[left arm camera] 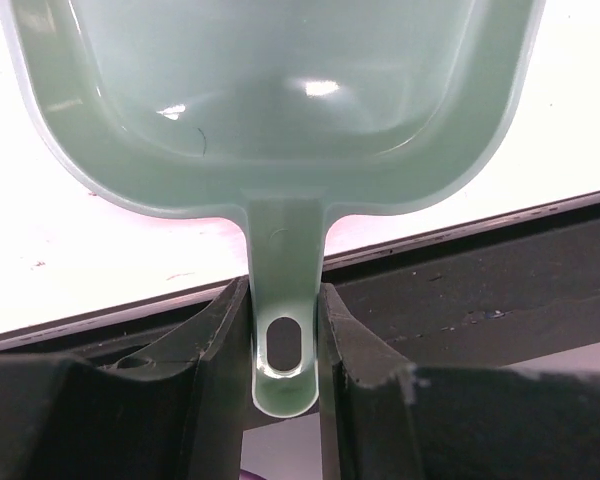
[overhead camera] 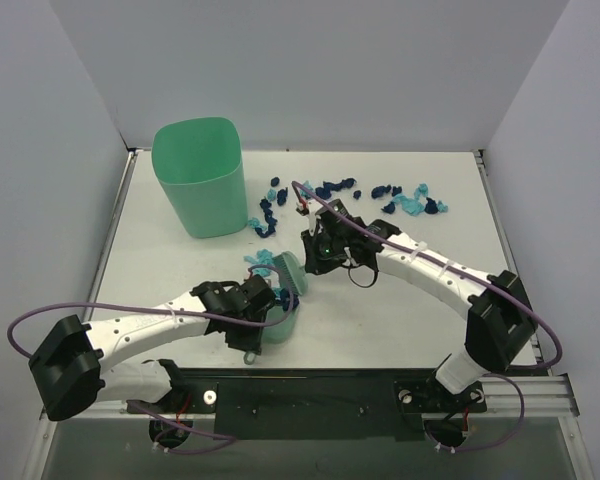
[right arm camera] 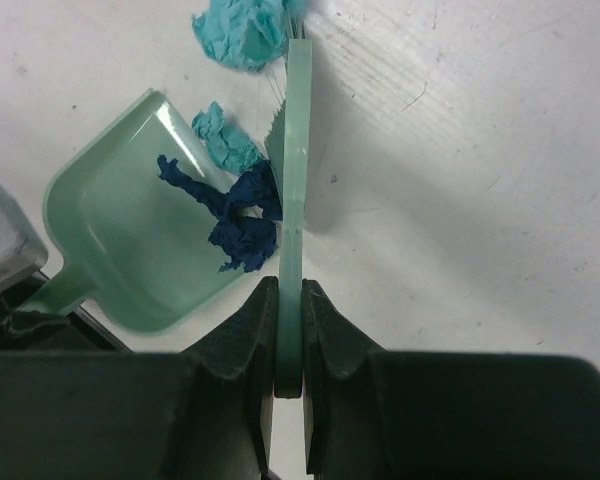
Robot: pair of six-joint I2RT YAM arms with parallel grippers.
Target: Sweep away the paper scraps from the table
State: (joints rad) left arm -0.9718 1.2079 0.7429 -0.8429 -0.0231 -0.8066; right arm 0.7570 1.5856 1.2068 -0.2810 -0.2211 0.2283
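**A:** Entry one: paper scraps (overhead camera: 337,186). Where are they?

**B:** Most lie in a loose line near the far edge of the counter (overhead camera: 400,320), from beside the bin (overhead camera: 198,180) toward the far right corner. A few sit mid-counter. One navy scrap is at the mouth of the dustpan (right arm camera: 130,230), touching the brush (right arm camera: 298,150). Turquoise ones lie just beside the bristles.

**A:** How will they handle?

**B:** My judgement: very light, soft and crumpled, so likely to roll or flick away under a hard stroke. They are too small to pinch one at a time. Better to push them with the bristles, in low, short strokes toward the pan.

**A:** Entry two: the tools.

**B:** The left tool (left arm camera: 285,300) is clenched on the dustpan's narrow handle, at the hanging hole, with the pan pointing away from the near edge. The right tool (right arm camera: 288,300) is clamped on the brush's thin flat handle, which sits edge-on between the jaws.

**A:** And the hold points?

**B:** Both handles look like stiff, smooth plastic, so they may be slippery. A grip near the end leaves room to twist, so a firm grip is advisable.
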